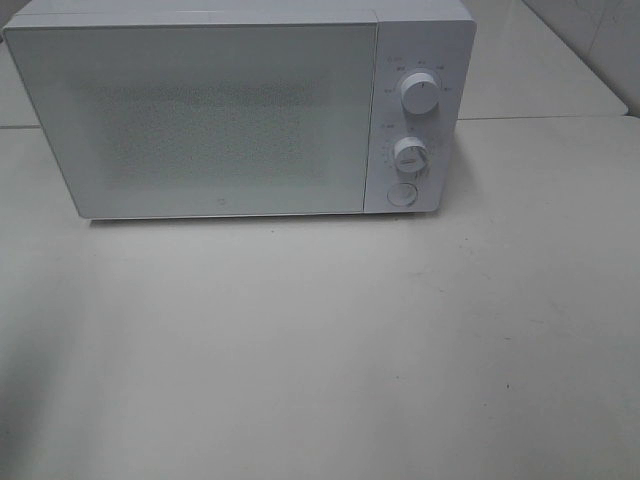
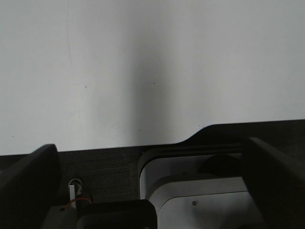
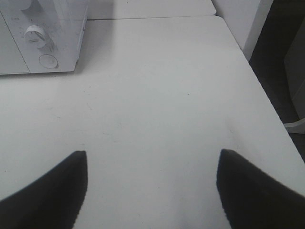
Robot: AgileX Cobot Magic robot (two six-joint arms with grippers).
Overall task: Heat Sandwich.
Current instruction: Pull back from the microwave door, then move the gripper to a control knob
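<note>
The sandwich is out of view in all three views. A white microwave (image 1: 220, 110) stands at the back of the table with its door shut; its control corner also shows in the right wrist view (image 3: 38, 38). Neither arm appears in the high view. My left gripper (image 2: 150, 145) is open, its dark fingers (image 2: 28, 183) wide apart over a table edge with nothing between them. My right gripper (image 3: 152, 153) is open too, hovering over bare tabletop to the right of the microwave, holding nothing.
The microwave panel carries two round knobs (image 1: 420, 93) (image 1: 411, 153) and a round button (image 1: 401, 194). The white table (image 1: 320, 350) stretches in front of the microwave. Its right edge (image 3: 267, 100) drops off to a dark floor.
</note>
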